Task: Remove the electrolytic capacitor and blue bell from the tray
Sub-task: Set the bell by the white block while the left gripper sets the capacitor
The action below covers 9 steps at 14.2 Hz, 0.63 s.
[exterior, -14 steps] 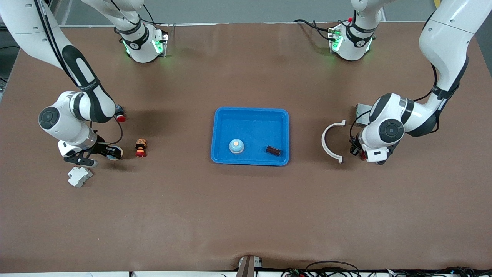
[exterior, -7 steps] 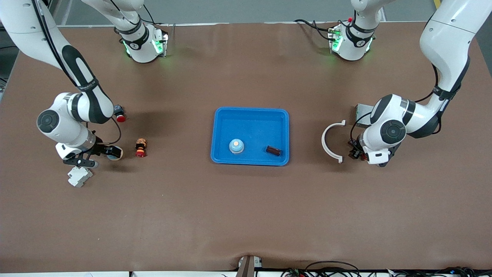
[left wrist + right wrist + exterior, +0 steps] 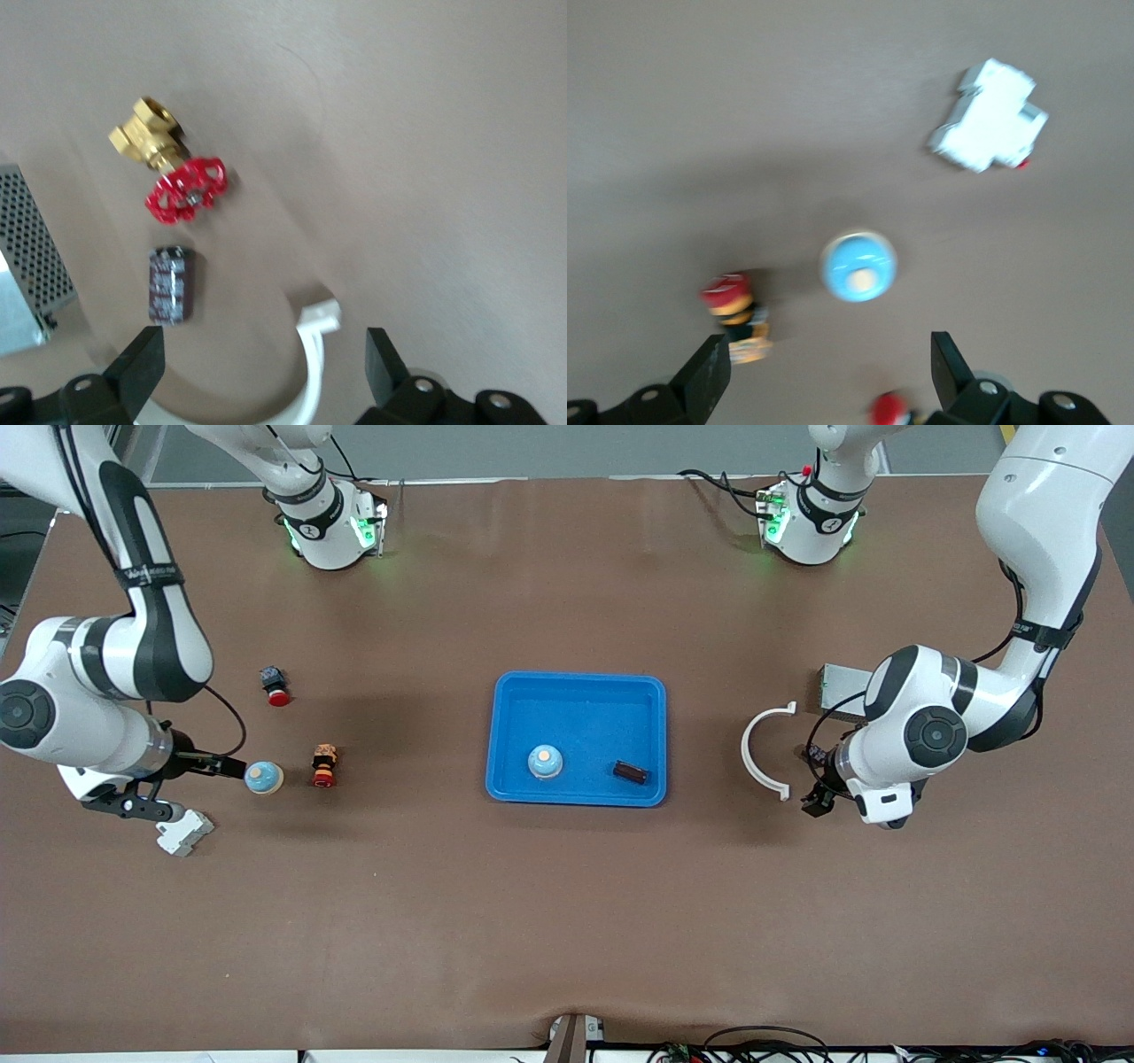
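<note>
A blue bell (image 3: 263,777) with a cream-white button stands on the table toward the right arm's end; the right wrist view shows this bell (image 3: 859,266) too. My right gripper (image 3: 177,786) hovers open beside it, and the jaws (image 3: 828,372) are empty. A dark capacitor (image 3: 171,283) lies on the table beside a white curved piece (image 3: 306,372). My left gripper (image 3: 263,372) is open above them, holding nothing. In the front view that capacitor shows beside the left gripper (image 3: 815,779). A second bell (image 3: 545,761) and capacitor (image 3: 631,771) lie in the blue tray (image 3: 576,686).
Near the right gripper are a white block (image 3: 183,831), a red-and-yellow figurine (image 3: 324,766) and a red push button (image 3: 275,685). By the left gripper are a brass valve with a red handwheel (image 3: 173,168), the white arc (image 3: 764,750) and a perforated metal box (image 3: 837,684).
Both grippers opened and rose. The right one let go of the bell and drew away toward the table's end. The left one let go of the capacitor.
</note>
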Tool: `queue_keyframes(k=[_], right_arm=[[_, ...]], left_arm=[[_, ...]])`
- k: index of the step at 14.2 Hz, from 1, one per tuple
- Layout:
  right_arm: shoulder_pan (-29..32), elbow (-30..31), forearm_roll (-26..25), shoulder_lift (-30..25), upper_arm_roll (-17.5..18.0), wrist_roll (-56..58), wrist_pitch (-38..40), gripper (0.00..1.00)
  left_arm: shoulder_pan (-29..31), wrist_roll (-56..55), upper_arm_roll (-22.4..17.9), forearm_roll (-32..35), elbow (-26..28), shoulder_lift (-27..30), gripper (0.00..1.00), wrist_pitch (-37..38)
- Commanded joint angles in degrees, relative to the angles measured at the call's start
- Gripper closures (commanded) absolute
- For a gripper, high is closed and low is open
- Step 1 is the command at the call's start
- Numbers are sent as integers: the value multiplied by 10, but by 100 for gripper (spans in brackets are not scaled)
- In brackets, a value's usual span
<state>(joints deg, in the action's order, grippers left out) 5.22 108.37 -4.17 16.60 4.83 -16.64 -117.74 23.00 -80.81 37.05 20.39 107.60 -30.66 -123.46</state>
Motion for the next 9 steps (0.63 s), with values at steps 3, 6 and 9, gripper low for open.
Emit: queue_keyframes(k=[3, 6, 9], right_arm=[[-128, -8, 82, -13, 4, -256, 3, 0], [-219, -17, 84, -12, 3, -411, -1, 0], [-290, -18, 87, -9, 3, -517, -24, 0]], left_arm=[[-16, -7, 50, -68, -62, 9, 0, 41], [-42, 4, 53, -75, -70, 17, 0, 43], [-35, 85, 79, -79, -94, 14, 0, 70]])
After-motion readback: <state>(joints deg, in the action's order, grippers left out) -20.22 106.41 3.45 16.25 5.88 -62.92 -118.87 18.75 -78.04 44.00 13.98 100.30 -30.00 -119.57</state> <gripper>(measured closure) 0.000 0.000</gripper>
